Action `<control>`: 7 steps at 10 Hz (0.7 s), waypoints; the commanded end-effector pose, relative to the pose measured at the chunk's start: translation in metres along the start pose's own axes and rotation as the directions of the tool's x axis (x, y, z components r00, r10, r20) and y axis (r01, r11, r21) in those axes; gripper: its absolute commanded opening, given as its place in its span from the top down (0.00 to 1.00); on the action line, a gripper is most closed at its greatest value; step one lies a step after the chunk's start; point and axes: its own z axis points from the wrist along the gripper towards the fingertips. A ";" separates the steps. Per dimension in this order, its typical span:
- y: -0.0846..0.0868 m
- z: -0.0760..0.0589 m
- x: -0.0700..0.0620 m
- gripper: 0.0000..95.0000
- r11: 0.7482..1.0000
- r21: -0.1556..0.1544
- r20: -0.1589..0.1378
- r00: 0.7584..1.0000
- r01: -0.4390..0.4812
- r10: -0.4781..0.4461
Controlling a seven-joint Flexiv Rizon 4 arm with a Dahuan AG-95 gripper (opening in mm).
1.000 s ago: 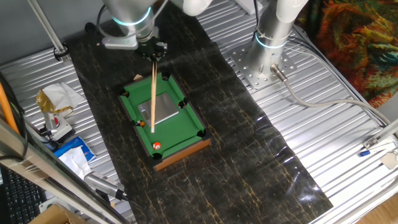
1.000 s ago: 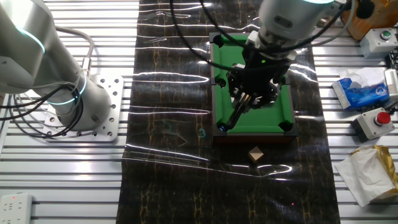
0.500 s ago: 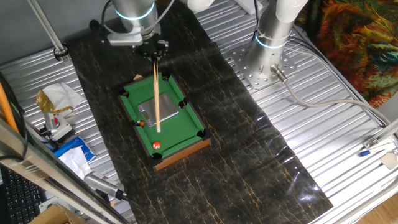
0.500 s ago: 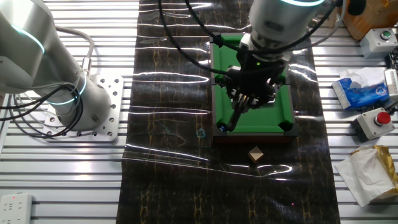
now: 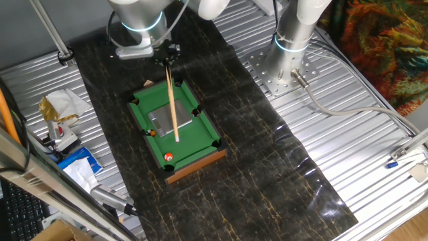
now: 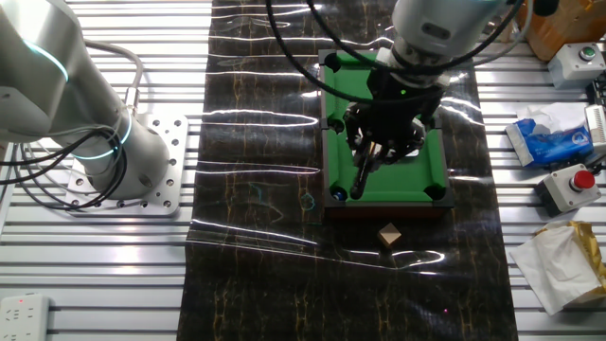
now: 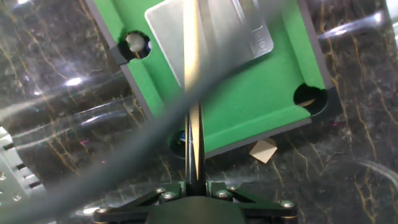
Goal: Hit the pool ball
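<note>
Near the end of the mini pool table [image 5: 200, 137] that faces the tabletop's front edge, the pool ball [image 5: 168, 157] sits on the green felt, orange-red with a white spot, just short of the wooden end rail. A smaller plain orange blob [image 5: 152, 132] rests by a side pocket. Above the felt hangs a wooden cue [image 5: 172, 104], its tip over the middle of the cloth beside a silvery plate [image 5: 164, 118] and apart from the ball. The pincer [image 5: 168, 56] is pinching the cue's upper end at the far end of the pool table; the hand view shows the stick running straight out between its fingers. I judge this the aiming step: the strike is not yet made. The next move calls for lining the tip behind the ball and thrusting along the cue.
</note>
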 end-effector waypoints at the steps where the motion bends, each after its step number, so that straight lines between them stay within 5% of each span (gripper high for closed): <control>1: -0.002 0.001 -0.002 1.00 0.989 -0.011 0.023 0.988 -0.149 0.150; 7: -0.008 -0.006 -0.028 1.00 0.988 -0.027 0.028 0.988 -0.150 0.151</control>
